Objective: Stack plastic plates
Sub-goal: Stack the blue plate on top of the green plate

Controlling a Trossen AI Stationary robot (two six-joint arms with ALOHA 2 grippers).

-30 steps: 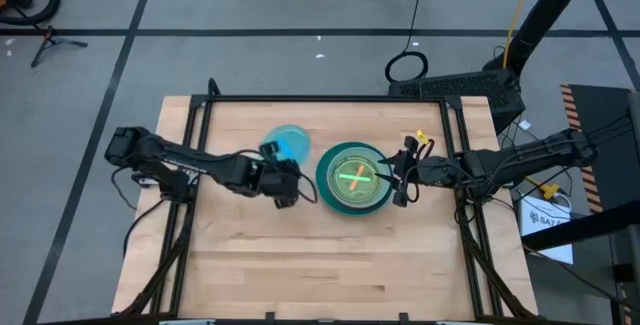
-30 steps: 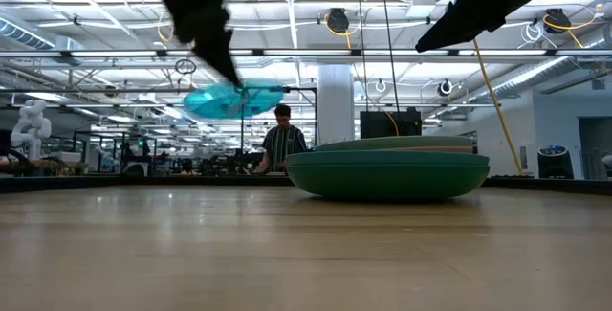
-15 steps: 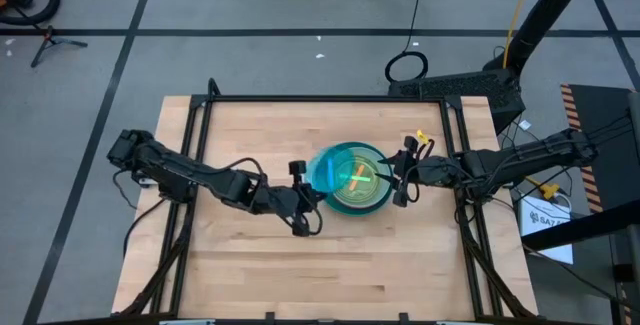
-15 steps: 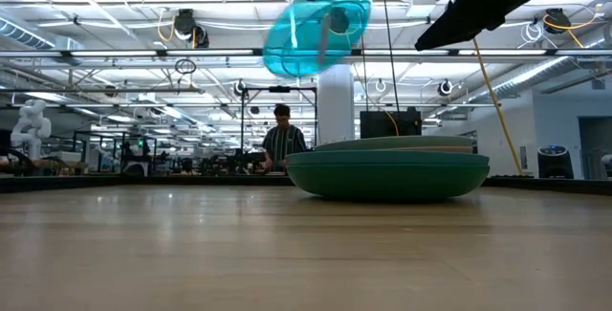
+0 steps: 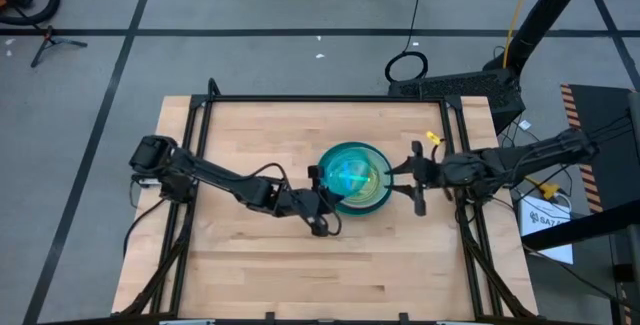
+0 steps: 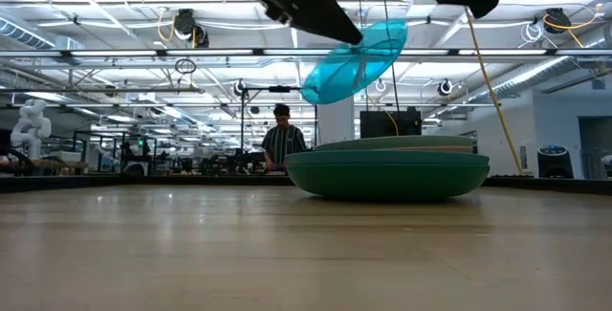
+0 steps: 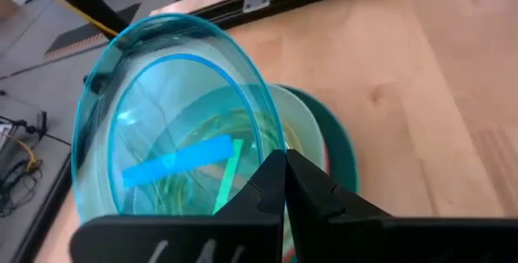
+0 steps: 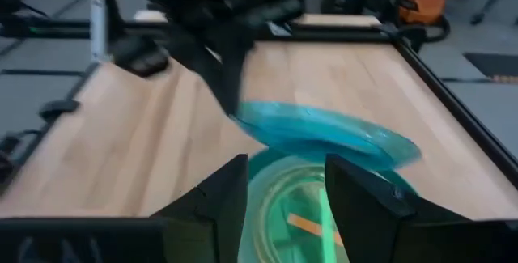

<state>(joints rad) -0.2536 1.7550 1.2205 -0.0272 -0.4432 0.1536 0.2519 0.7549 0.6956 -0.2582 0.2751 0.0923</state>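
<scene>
A translucent blue plate [image 5: 349, 175] hangs tilted above the stack of plates [image 6: 387, 172], which rests on its base on the table right of centre. The stack shows a dark green and teal outer rim [image 7: 340, 146] and paler plates inside [image 8: 291, 206]. My left gripper [image 5: 325, 202] reaches in from the table's left and is shut on the blue plate [image 7: 178, 142]. My right gripper [image 5: 416, 176] hovers open just right of the stack, its fingers [image 8: 218, 206] standing apart and touching nothing. My left gripper pinches the blue plate's rim [image 7: 273, 151] on its near-left side between its two fingers, which slant down from the left. The plate [image 6: 354, 62] is lifted clear above the stack and tilted, one edge higher than the other.
Bare wooden table [image 5: 250, 255] lies left of and in front of the stack. A black frame rail [image 5: 330, 98] runs along the far edge. A person [image 6: 283, 144] sits in the room beyond the table.
My left gripper has carried the blue plate up and to the right, from left of the stack to above it, and the plate has tipped on the way. My right gripper has drawn back slightly toward the table's right edge.
</scene>
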